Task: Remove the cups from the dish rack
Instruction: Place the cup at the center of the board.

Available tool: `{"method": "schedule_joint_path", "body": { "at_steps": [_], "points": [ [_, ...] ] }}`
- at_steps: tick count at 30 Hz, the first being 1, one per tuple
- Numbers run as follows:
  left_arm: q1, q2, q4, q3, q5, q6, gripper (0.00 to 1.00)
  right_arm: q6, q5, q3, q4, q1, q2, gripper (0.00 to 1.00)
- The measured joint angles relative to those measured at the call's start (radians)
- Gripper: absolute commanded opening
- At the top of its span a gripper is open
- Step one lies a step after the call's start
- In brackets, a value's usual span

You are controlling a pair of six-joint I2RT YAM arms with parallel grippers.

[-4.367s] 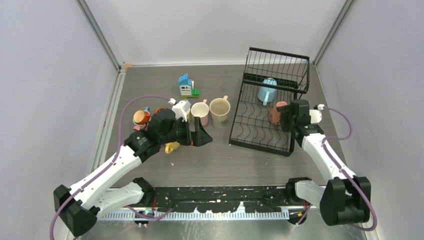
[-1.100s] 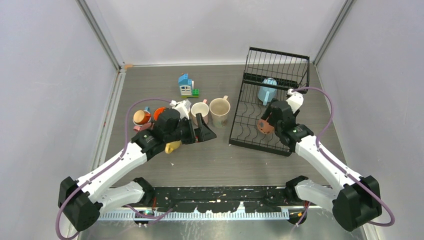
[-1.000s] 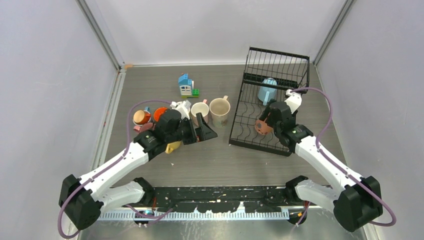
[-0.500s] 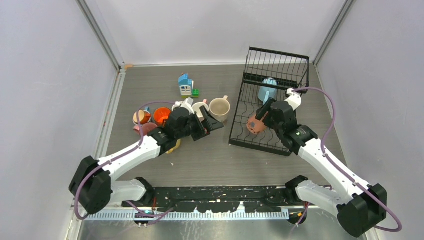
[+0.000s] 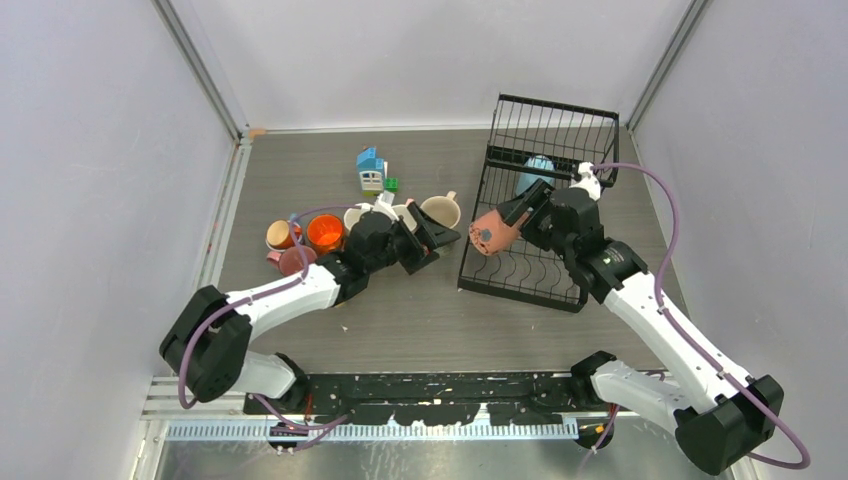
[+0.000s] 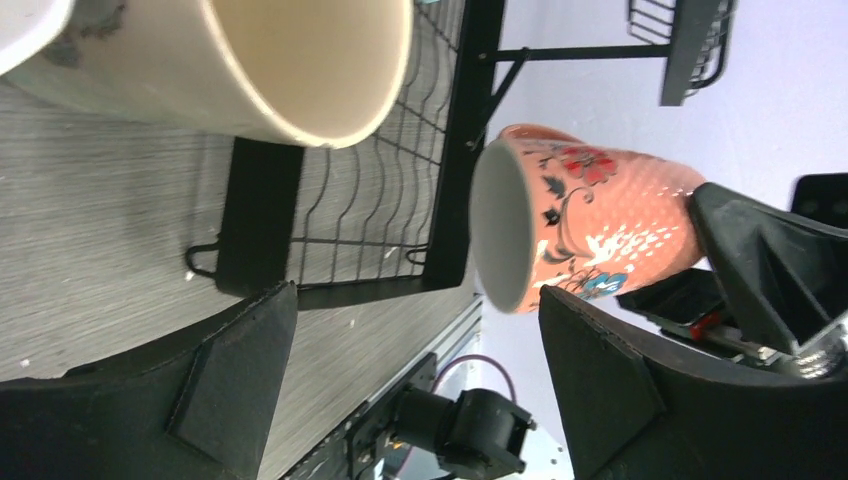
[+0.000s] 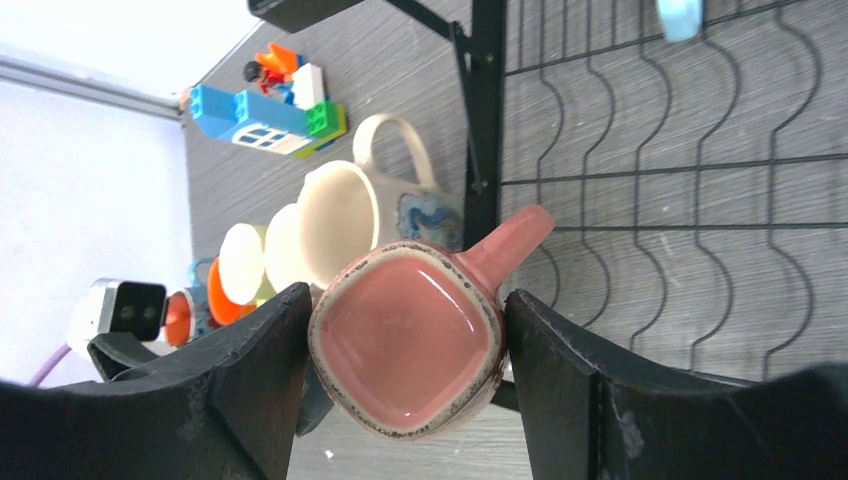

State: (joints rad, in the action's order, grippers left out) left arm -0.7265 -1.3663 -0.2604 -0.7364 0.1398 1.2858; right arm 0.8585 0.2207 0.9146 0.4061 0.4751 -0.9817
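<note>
Grey wood-grain table [image 5: 420,320] — right gripper [image 7: 405,350] clasps a pink flower-painted cup [image 6: 590,225].

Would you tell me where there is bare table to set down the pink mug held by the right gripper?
Free for the pink mug: the near strip of table in front of the dish rack; also the far-left corner behind the toy house. Crowded: the mugs bunched left of the rack, around the left gripper.

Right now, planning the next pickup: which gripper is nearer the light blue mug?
Right. The right gripper, holding a pink mug, is over the rack near the light blue mug; the left gripper is outside.
</note>
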Motion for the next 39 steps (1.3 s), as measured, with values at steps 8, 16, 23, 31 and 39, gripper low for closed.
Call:
{"method": "schedule_joint_path", "body": {
  "at_steps": [8,16,23,31,39],
  "points": [
    [0.000,0.000,-0.095,-0.036,-0.001,0.079,0.86,0.094,-0.103,0.007,-0.032,0.007,-0.005,0.11],
    [0.000,-0.002,-0.184,-0.050,0.017,0.198,0.70,0.182,-0.190,-0.018,-0.167,0.010,-0.035,0.12],
    [0.000,0.002,-0.264,-0.048,0.021,0.276,0.54,0.244,-0.253,-0.052,-0.274,0.011,-0.048,0.13],
    [0.000,0.055,-0.303,-0.042,0.020,0.305,0.29,0.363,-0.323,-0.095,-0.453,0.011,-0.080,0.13],
    [0.000,0.166,-0.289,-0.039,-0.008,0.269,0.00,0.465,-0.395,-0.097,-0.581,0.017,-0.105,0.29]
  ]
}}
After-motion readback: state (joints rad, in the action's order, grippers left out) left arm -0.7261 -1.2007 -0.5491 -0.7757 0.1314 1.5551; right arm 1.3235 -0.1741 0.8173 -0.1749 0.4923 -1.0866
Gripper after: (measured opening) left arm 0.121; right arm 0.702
